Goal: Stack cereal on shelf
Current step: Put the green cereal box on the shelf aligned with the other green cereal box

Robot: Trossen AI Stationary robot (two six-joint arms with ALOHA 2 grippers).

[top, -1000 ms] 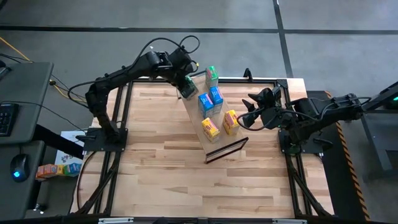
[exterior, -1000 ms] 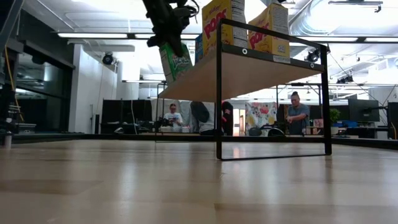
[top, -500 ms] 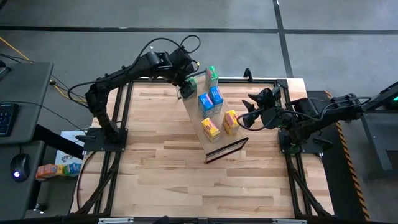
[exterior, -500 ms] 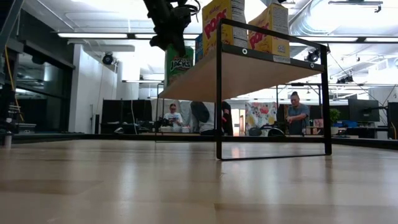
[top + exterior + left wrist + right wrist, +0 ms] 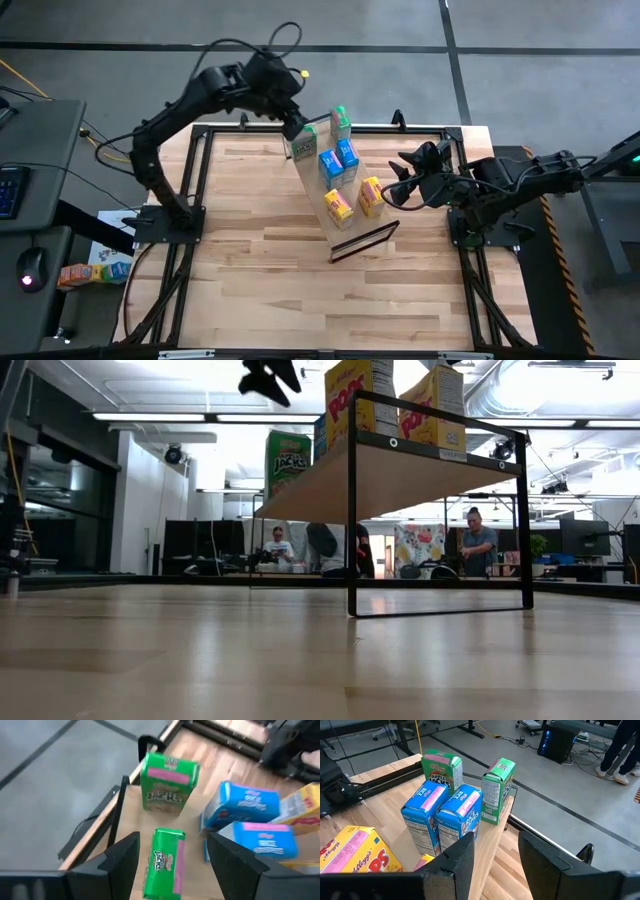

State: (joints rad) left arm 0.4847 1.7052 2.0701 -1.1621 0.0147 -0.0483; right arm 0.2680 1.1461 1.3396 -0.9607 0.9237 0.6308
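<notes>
Left pincer (image 5: 291, 128): released, fingers spread, hanging just above the near green box at the shelf's far end. Apparently clear of the box so that it can stand unaided.

Near green box (image 5: 306, 141): upright on the shelf (image 5: 350, 222), nothing holding it. The low view shows "JACKS" in white on its green face (image 5: 288, 463); the left wrist view shows a pink top panel (image 5: 165, 865).

Far green box (image 5: 341, 121): upright just beside the first, at the same end of the board. "APPLE JACKS" reads on its front in the right wrist view (image 5: 441, 771).

Blue boxes (image 5: 338, 162): a pair standing side by side, touching, at mid-shelf. "RICE KRISPIES" is printed on them; the pink side panels carry small print too fine to read.

Yellow boxes (image 5: 354, 201): a pair nearest the dark frame (image 5: 366, 241). Large red letters "POPS" show in the low view (image 5: 349, 396).

Arrangement: three colour pairs in a row along the board, like with like, probably to keep the load orderly and leave no gaps. All six boxes appear placed, so the stacking looks complete or nearly so.

Right pincer (image 5: 395, 180): released, fingers apart and empty, waiting beside the shelf near the yellow pair, above the tabletop (image 5: 260, 270).

Background: people stand in the room beyond, seen under the shelf in the low view.
</notes>
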